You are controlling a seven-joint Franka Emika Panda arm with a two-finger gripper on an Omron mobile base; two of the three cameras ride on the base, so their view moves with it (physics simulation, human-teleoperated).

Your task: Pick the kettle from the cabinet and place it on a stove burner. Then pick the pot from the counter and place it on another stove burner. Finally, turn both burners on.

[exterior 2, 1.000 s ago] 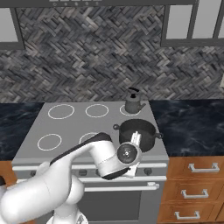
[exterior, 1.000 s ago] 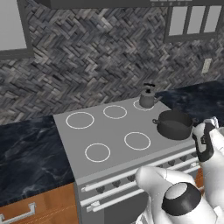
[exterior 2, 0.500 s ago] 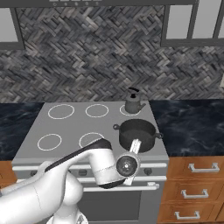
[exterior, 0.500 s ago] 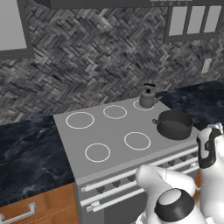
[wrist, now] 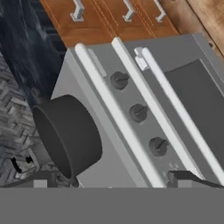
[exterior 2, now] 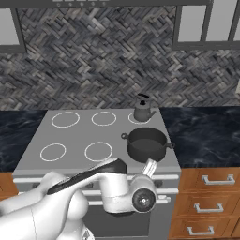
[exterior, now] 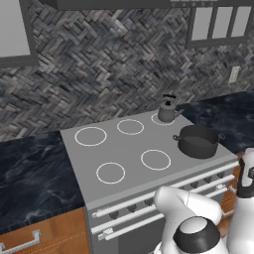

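Two placements: kettle (exterior: 167, 111) sits upright on the back right burner of the cooktop (exterior: 130, 149); pot (exterior: 198, 141) sits just in front of it at the front right corner, apart from the kettle. The ring under the pot is hidden.
Change: over the last second the arm has dropped from pot level to the stove front. Kettle and pot have not moved, and nothing is carried.
Gripper: gripper (wrist: 113, 180) has its fingers spread wide and is empty, with one tip at each bottom corner of the hand view.
Hand view: looks along the stove front. Three knobs run in a row, knob one (wrist: 118, 80), knob two (wrist: 138, 112) and knob three (wrist: 157, 146), with the pot beside them above the front edge.
Counter: counter (exterior: 30, 168) flanks the stove; brown drawers (wrist: 100, 17) are beyond.
Step judged: both placements look done, only the burners are left.
Next: reach a knob matching the kettle or pot burner; which knob maps to which burner cannot be told.
Risk: no knob is touched yet, and turning the wrong one would light a bare ring.
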